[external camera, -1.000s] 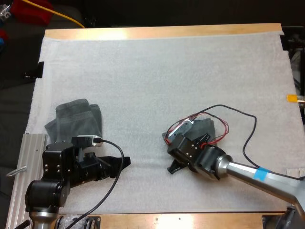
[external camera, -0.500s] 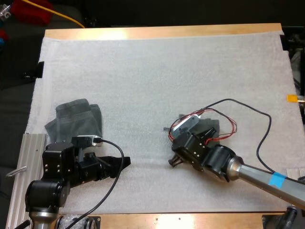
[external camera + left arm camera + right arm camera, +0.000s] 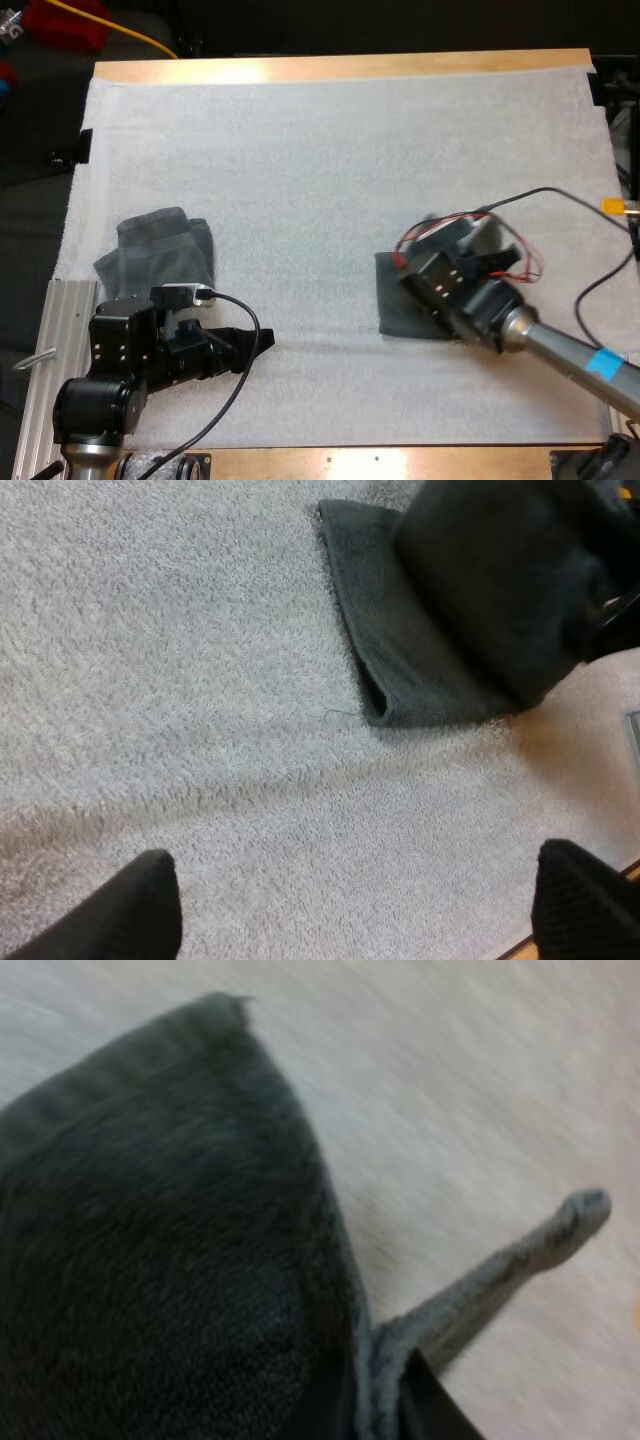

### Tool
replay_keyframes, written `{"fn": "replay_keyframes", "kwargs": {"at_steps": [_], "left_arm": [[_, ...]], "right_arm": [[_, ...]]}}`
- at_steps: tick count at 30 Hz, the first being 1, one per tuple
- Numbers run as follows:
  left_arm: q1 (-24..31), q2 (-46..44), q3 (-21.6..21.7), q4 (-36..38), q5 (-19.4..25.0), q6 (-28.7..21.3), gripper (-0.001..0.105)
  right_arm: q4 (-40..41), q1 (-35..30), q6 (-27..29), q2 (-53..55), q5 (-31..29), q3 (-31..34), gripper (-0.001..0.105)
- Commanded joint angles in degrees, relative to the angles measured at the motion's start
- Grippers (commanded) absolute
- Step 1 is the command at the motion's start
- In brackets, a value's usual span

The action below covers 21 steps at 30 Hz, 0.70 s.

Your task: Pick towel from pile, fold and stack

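Observation:
A crumpled dark grey-green towel (image 3: 160,250) lies at the mat's left side, just beyond my left arm. My left gripper (image 3: 255,340) is held well above the mat, open, with both fingertips (image 3: 150,905) wide apart and nothing between them. It faces a second towel (image 3: 400,660), folded flat on the mat right of centre (image 3: 400,300). My right gripper (image 3: 445,280) is over that towel's right part, shut on a pinched fold of its edge (image 3: 375,1380). A loose corner of the towel (image 3: 560,1230) sticks out past the fingers.
The white mat (image 3: 330,150) covers most of the wooden table. A ribbed metal plate (image 3: 60,330) lies at the mat's left edge beside my left arm.
My right gripper has swung to the right with the towel, and the towel's left half now lies flat and uncovered on the mat. My left arm has not moved.

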State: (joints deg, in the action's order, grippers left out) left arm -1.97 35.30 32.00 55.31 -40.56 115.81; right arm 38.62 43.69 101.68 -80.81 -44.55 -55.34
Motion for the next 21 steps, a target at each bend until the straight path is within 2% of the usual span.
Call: {"fn": "replay_keyframes", "kwargs": {"at_steps": [1,7,11,16,21], "left_arm": [[-0.3,0.2,0.3,-0.3,-0.5,-0.3,0.070],[-0.3,0.2,0.3,-0.5,-0.5,-0.3,0.070],[-0.3,0.2,0.3,-0.8,-0.5,-0.3,0.070],[-0.3,0.2,0.3,-1.1,-0.6,-0.3,0.070],[-0.3,0.2,0.3,-1.1,-1.7,-0.3,0.070]], "right_arm": [[3.0,-1.8,0.1,1.0,-1.4,0.2,0.001],[10.6,-4.4,-0.3,2.8,-1.7,0.2,0.001],[14.8,-4.4,-3.3,3.0,-1.9,0.2,0.001],[17.4,-4.4,-5.4,3.0,-4.2,0.2,0.001],[17.4,-4.4,-7.0,3.0,-2.3,0.2,0.001]]}}
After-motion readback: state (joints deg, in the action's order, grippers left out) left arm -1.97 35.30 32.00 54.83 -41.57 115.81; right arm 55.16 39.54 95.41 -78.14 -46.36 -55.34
